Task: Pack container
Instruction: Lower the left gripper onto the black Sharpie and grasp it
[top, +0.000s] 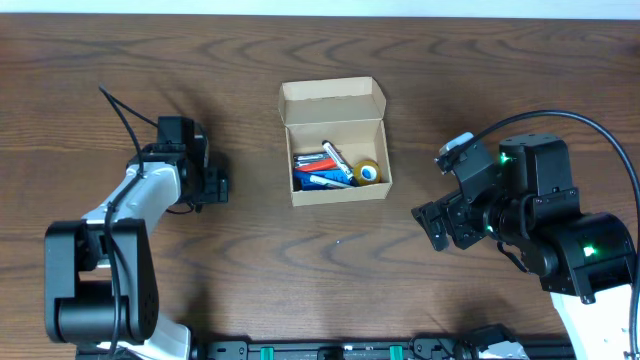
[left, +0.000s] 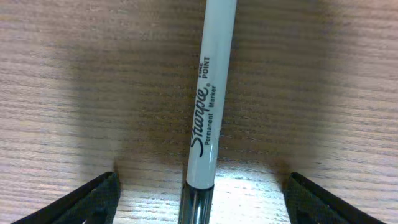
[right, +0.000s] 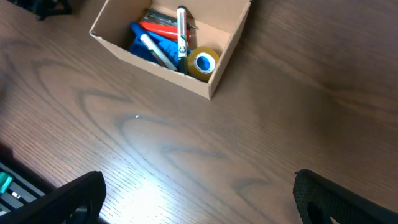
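On the left of the dark brown wood-grain desk (top: 300, 280), we are seeing the left gripper (top: 208, 180) hanging low over the surface, its fingers (left: 93, 196) spread wide and gripping nothing. Between them, touching neither, a pale grey Sharpie permanent marker with black lettering (left: 208, 93) is lying flat on the desk. From overhead it is hiding under the gripper, so we cannot place it more exactly there.

Near the middle, the small tan cardboard container (top: 340, 192) is sitting on the desk, its flap lid standing open at the far side. Lying inside it are what look like blue and red pens (right: 140, 43), a white marker (right: 181, 31) and a yellow tape roll with a blue core (right: 204, 62).

On the right, well apart from the container, the right gripper (top: 437, 222) is hovering above bare desk with its fingers (right: 74, 196) wide apart and nothing between them.
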